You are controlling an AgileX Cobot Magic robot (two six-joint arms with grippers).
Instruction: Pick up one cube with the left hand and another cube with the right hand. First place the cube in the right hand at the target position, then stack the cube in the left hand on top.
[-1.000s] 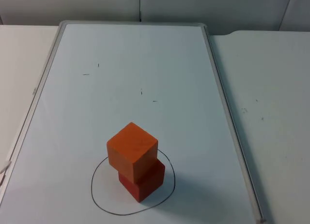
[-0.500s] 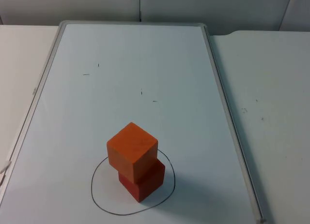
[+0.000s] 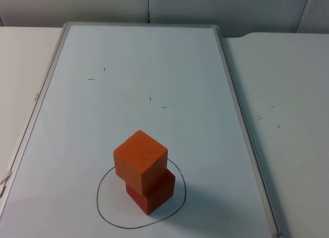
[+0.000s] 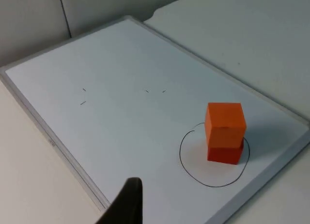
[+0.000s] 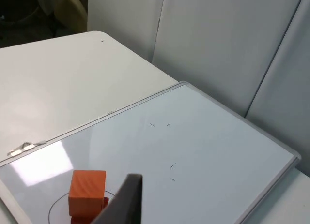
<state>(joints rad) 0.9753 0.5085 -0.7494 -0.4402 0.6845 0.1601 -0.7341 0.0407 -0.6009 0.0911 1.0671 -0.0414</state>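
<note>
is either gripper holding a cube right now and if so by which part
Nothing is held. The orange cube sits free on the red cube inside the drawn circle, with both grippers away from the stack.

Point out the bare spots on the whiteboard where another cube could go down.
Most of the whiteboard is bare: the whole stretch between the far frame and the drawn circle, with only tiny pen marks. The one crowded spot is inside that circle, where the orange cube sits on the red cube.
</note>
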